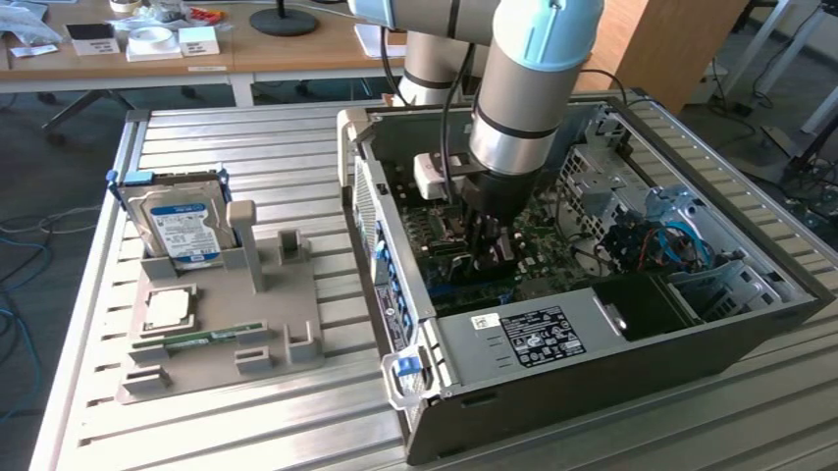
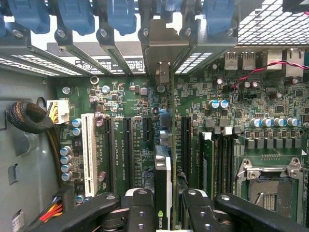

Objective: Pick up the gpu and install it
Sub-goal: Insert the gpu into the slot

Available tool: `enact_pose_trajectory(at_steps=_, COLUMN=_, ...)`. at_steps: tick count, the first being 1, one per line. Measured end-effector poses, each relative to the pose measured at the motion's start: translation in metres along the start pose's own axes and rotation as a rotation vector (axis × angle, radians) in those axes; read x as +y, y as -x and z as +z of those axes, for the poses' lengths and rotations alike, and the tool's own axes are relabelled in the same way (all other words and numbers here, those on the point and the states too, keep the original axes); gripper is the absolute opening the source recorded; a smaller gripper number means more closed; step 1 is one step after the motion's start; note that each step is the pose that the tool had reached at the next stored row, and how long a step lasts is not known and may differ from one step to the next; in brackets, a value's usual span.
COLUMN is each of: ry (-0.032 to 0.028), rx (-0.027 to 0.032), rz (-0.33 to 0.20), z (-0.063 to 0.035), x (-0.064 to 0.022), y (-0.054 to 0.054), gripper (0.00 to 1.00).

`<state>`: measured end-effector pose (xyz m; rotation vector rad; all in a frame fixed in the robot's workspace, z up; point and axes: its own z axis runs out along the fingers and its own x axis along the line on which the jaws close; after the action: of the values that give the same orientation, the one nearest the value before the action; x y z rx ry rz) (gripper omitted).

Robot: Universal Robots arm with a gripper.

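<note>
The gripper (image 2: 166, 203) is clamped on the gpu (image 2: 164, 164), held edge-on (bracket toward the case's rear slots), its long axis running along the motherboard (image 2: 130, 96) slots directly below.

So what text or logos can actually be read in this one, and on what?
GPU held edge-on in the gripper: a green eye-shaped logo, part of "NVIDIA" readable.
Motherboard slot printing: tiny, partly readable as "SLOT" and "PCIE".
Power supply label: blurred.
Hard drive blue label: blurred.
</note>
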<state>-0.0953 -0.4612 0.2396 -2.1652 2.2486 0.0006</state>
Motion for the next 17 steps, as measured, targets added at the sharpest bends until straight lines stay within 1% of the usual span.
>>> enact_pose_trajectory(at_steps=17, ry=-0.0001, rx=-0.0001, rz=0.000, z=0.0015, x=0.0002, y=0.0000, gripper=0.27)
